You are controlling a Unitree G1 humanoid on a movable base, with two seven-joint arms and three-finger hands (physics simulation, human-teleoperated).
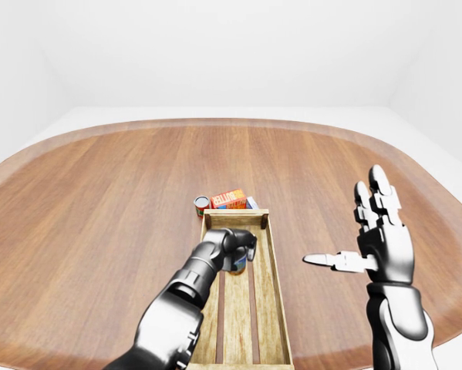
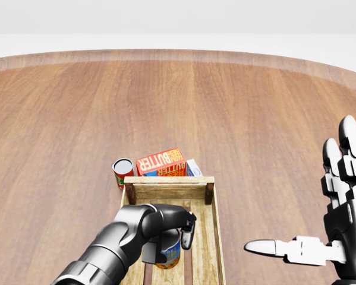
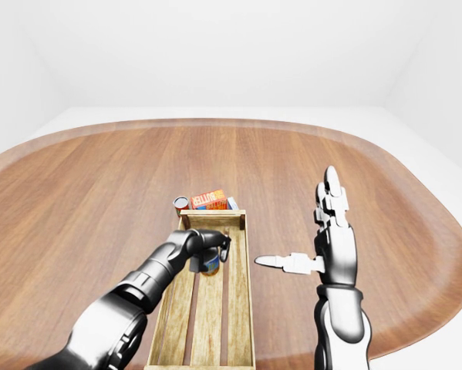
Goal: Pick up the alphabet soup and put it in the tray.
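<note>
The alphabet soup can (image 2: 169, 255), with a blue and yellow label, is upright inside the wooden slatted tray (image 2: 169, 180), near the bottom edge of the head view. My left hand (image 2: 176, 236) reaches into the tray from the bottom left, and its dark fingers are closed round the can's top and side. I cannot tell whether the can rests on the slats. My right hand (image 1: 346, 223) is open and empty, fingers up and thumb pointing left, held above the table to the right of the tray.
Just above the tray's upper end stand a red can (image 2: 123, 172), an orange butter box (image 2: 161, 162) and a small blue-and-white box (image 2: 194, 168). The tray lies on a large oval wooden table (image 1: 99, 193) and runs down to the view's bottom edge.
</note>
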